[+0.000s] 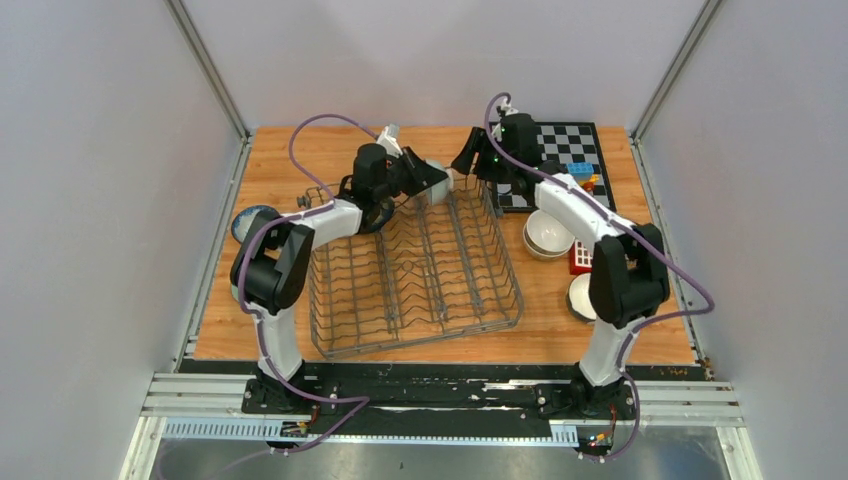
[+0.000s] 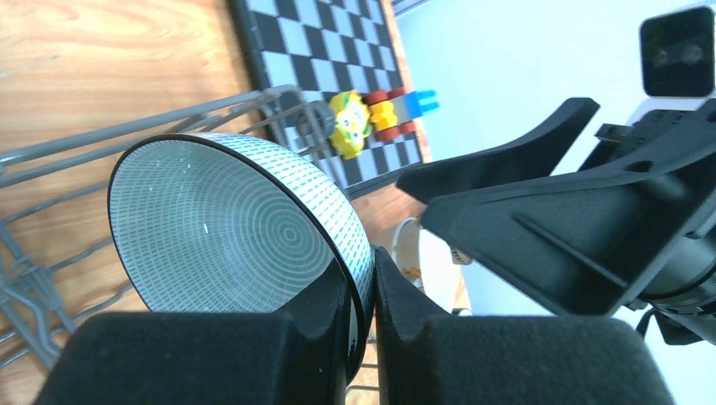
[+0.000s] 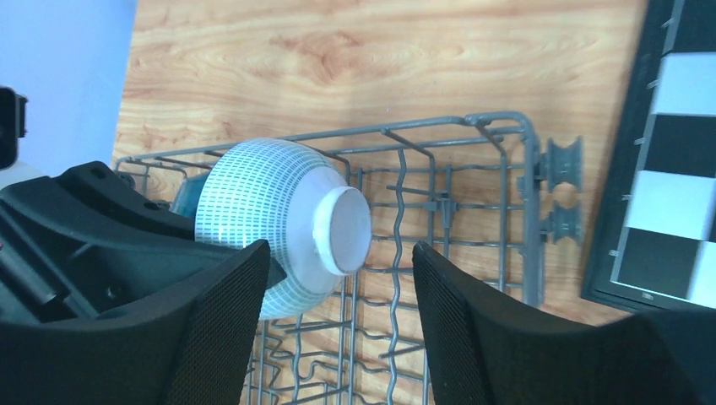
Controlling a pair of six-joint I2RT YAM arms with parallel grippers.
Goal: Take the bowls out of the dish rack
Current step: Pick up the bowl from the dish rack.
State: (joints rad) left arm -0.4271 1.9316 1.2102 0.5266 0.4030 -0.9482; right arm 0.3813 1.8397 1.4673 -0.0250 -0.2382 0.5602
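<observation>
The grey wire dish rack [image 1: 415, 300] lies in the middle of the table and holds no bowls apart from the one at its far end. My left gripper [image 1: 430, 178] is shut on the rim of a white bowl with a fine green pattern [image 2: 219, 228], holding it on edge over the rack's far end [image 2: 169, 114]. My right gripper [image 1: 470, 160] is open, right next to it. In the right wrist view the bowl's outside and foot [image 3: 287, 211] sit between my open fingers [image 3: 473, 329], not touched. A stack of cream bowls [image 1: 548, 235], a white bowl [image 1: 582, 297] and a dark blue bowl [image 1: 250, 222] stand on the table.
A black-and-white chessboard [image 1: 565, 150] lies at the back right with toy blocks [image 1: 582, 176] on it. A red block [image 1: 579, 262] lies between the bowls on the right. The two grippers are close together over the rack's far edge [image 3: 507, 126].
</observation>
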